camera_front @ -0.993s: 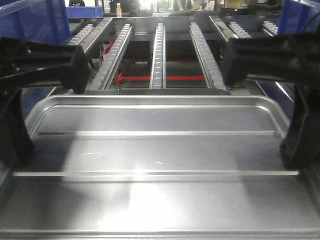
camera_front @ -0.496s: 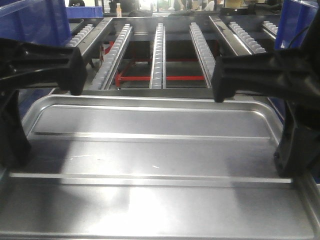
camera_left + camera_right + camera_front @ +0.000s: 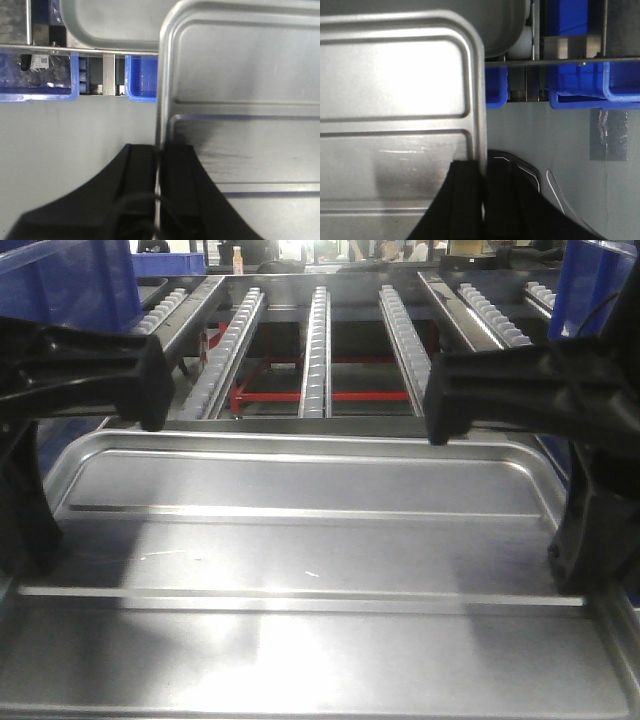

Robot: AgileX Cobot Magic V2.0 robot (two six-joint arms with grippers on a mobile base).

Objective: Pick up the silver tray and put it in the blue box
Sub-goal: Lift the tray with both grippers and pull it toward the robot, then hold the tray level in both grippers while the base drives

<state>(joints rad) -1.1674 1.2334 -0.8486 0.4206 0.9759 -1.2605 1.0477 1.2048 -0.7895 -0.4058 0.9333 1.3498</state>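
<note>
- Left end effector (image 3: 159, 162) is pinching the left rim of the silver tray (image 3: 310, 540). In the left wrist view its two black fingers are sitting either side of the raised edge, pressed onto it.
- Silver tray is hanging level between the two arms and filling the lower part of the front view, with its two long ridges running across. Both wrist views are showing grey floor (image 3: 60, 140) beyond its side edges, so I am judging it lifted and not resting on any desk.
- Right end effector (image 3: 484, 175) is clamping the right rim in the same way, fingers closed onto the edge.
- Progress (judgement): the grab is looking done on both sides. The carry and the placing in the blue box are not yet done, and the tray is not lying inside any blue container.
- I am not able to tell which container is the blue box. A blue container (image 3: 65, 285) is showing at upper left and another blue container (image 3: 600, 280) at upper right, with only corners in view.
- Surroundings, front view: a roller rack (image 3: 318, 340) is standing straight ahead just beyond the tray's far rim, with a red frame (image 3: 300, 397) beneath its lanes.
- Left wrist view: a second silver tray (image 3: 110, 20) is showing past a metal rail, with small blue bins (image 3: 35, 75) below it.
- Right wrist view: further blue bins (image 3: 580, 80) are sitting under the rail, and a strip of tape (image 3: 608, 135) is lying on the floor.
</note>
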